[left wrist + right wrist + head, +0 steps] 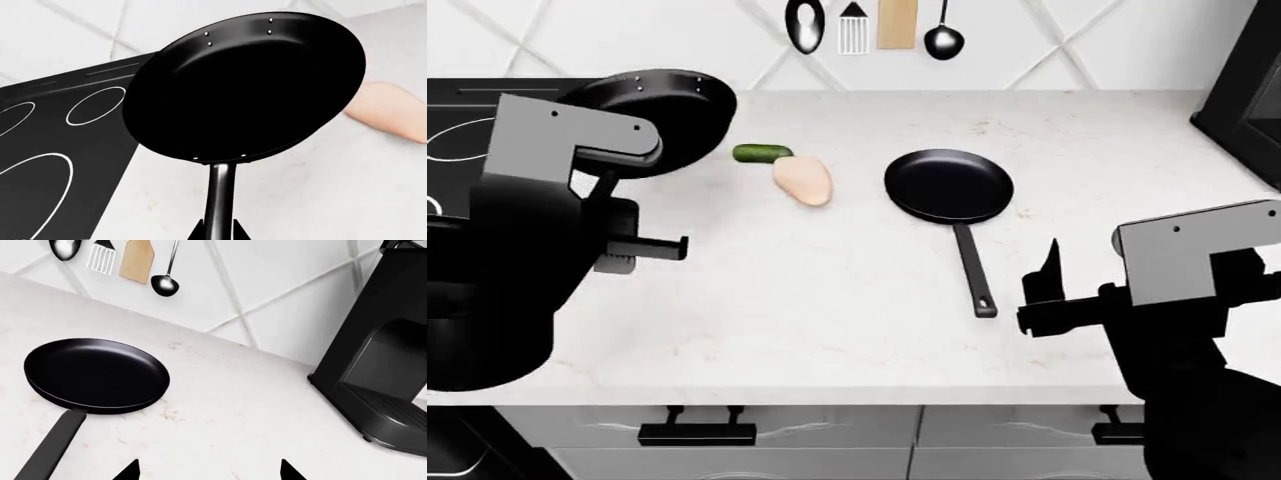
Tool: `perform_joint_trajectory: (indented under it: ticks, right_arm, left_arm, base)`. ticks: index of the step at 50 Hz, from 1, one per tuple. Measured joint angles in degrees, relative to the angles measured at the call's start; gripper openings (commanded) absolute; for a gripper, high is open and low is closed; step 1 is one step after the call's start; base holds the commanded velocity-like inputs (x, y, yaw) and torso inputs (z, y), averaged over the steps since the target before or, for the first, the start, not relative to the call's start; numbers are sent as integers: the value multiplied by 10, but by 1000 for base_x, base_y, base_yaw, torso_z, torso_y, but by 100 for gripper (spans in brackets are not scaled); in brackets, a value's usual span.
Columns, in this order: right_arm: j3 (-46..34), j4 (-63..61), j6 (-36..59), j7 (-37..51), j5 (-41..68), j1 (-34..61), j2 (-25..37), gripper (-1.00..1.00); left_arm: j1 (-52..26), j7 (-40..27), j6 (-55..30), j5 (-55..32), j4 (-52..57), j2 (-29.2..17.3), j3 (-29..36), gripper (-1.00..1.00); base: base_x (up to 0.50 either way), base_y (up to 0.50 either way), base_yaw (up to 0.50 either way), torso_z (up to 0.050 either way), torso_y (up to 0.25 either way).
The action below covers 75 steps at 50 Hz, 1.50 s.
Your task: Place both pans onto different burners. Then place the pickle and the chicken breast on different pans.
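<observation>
Left wrist view: left gripper (217, 234) clamped on handle of raised pan (243, 85), partly over stovetop (60, 150), chicken (387, 110) beyond; head view: pickle (762, 153) touching chicken, second pan (949, 185) on counter (827, 300); right wrist view: right gripper (208, 471) wide, empty; no legible writing.

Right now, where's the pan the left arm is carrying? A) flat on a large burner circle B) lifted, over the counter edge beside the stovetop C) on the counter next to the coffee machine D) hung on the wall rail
B: the round matte black frying pan is held up by its handle in the left gripper, tilted above the white counter beside the black glass stovetop, not yet on a burner.
</observation>
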Motion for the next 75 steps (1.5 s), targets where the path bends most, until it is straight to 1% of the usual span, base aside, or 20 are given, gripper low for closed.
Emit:
perform_joint_trajectory:
  ticks: [9, 12, 17, 23, 27, 37, 41, 46, 52, 75]
  right_arm:
    - [7, -5, 17, 11, 24, 19, -4, 100]
    - [15, -3, 40, 28, 58, 48, -11, 100]
    - [26, 19, 92, 77, 140, 123, -31, 100]
    - [25, 76, 142, 147, 246, 223, -60, 100]
    - [19, 120, 159, 183, 299, 272, -80, 100]
    - [-17, 250, 169, 281, 433, 353, -125, 100]
    - [-36, 296, 170, 305, 468, 374, -138, 100]
    - [-53, 343, 168, 314, 481, 392, -152, 100]
    - [-70, 384, 161, 306, 468, 400, -163, 100]
    - [-123, 448, 132, 236, 397, 349, -185, 100]
  left_arm:
    - [-73, -38, -31, -43, 19, -3, 1, -100]
    - [-92, -51, -39, -58, 24, -6, 3, -100]
    - [-122, -68, -50, -82, 30, -12, 5, -100]
    - [-151, -81, -58, -107, 39, -20, 6, -100]
    - [-167, -82, -64, -116, 44, -24, 6, -100]
    - [-186, -65, -72, -116, 59, -32, 1, -100]
    - [-188, -56, -68, -115, 64, -33, -3, -100]
    - [-190, -47, -64, -111, 70, -35, -8, -100]
    - [-190, -34, -60, -101, 77, -38, -14, -100]
    - [-180, -20, -51, -78, 93, -48, -16, -100]
  base:
    - [0, 0, 0, 0, 2]
    - [0, 0, 0, 0, 4]
    - [0, 0, 0, 0, 2]
    - [0, 0, 0, 0, 3]
    - [0, 0, 0, 0, 0]
    - [0, 0, 0, 0, 3]
    - [0, 0, 0, 0, 2]
    - [0, 0, 0, 0, 2]
    - [0, 0, 0, 0, 2]
    - [0, 0, 0, 1, 2]
